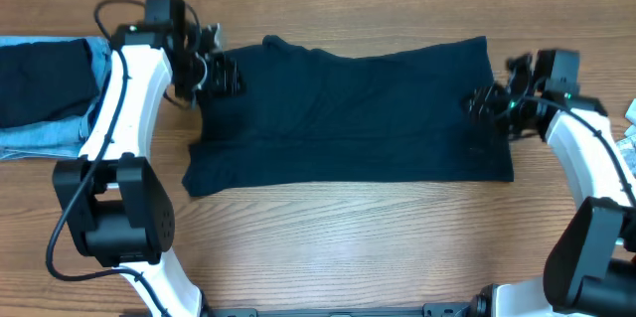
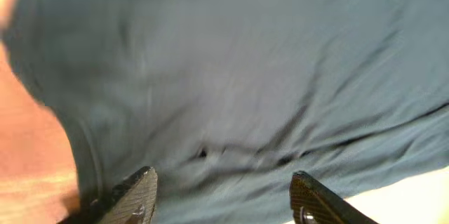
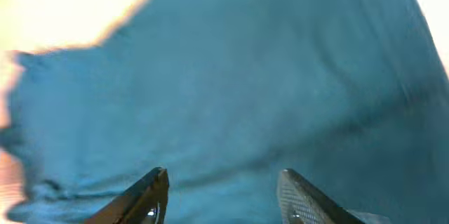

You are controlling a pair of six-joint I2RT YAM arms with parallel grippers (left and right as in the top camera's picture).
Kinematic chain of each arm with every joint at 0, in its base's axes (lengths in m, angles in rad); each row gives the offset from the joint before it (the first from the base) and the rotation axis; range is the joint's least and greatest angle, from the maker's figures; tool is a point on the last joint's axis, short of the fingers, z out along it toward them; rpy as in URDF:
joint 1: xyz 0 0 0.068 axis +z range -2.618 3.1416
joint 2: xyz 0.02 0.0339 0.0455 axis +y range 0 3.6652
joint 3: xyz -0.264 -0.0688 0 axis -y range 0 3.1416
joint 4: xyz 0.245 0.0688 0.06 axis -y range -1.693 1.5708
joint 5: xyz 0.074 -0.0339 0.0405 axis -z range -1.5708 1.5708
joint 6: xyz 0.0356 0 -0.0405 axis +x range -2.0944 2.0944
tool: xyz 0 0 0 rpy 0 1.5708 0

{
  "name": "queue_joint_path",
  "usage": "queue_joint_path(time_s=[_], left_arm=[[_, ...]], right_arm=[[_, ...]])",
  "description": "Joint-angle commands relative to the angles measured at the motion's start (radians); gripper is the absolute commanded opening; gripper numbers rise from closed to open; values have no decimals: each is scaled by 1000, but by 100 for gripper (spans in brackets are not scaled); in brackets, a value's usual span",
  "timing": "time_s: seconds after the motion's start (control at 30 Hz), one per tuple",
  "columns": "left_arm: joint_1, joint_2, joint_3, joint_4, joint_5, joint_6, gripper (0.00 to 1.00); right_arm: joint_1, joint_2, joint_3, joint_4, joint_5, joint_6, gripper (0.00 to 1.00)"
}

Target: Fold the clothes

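A dark navy shirt (image 1: 348, 113) lies spread as a wide flat band across the wooden table (image 1: 348, 237). My left gripper (image 1: 224, 77) hovers over the shirt's left end, near the upper corner. In the left wrist view its jaws stand apart (image 2: 223, 178) with wrinkled navy cloth (image 2: 231, 76) beneath them and nothing pinched between. Above the shirt's right edge is my right gripper (image 1: 484, 106). The right wrist view shows it (image 3: 224, 175) open over smooth cloth (image 3: 245, 76). More clothes are stacked at the far left: a dark navy piece (image 1: 40, 83) on light blue denim (image 1: 45, 138).
The clothes stack at the far left sits close to the left of my left arm (image 1: 124, 98). Something pale (image 1: 628, 118) shows at the right edge of the overhead view. Bare wood runs along the front of the table.
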Motion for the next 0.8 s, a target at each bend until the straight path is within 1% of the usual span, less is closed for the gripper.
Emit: queue_joint_path(time_s=[0.0,0.07,0.13,0.3,0.37,0.47,0.77], left_arm=[[-6,2,117,30,34,2,77],[-6,2,138,48,35,-1,80],[-6,2,140,79,35,-22,82],[-8,3,140,146,35,-79,82],[-8,3,140,172,36,-111,82],[-8,3,140,193,35,-126,82],[-16,3,139,157,32,-128,81]], right_arm=[[5,-27,114,5,-61,-26,57],[3,-27,146,24,-55,-27,61],[0,-27,151,77,-45,-29,65],[-10,42,151,222,-3,-30,71],[-18,90,151,267,-5,-18,71],[-42,174,151,340,-7,34,72],[-114,383,164,599,-43,137,72]])
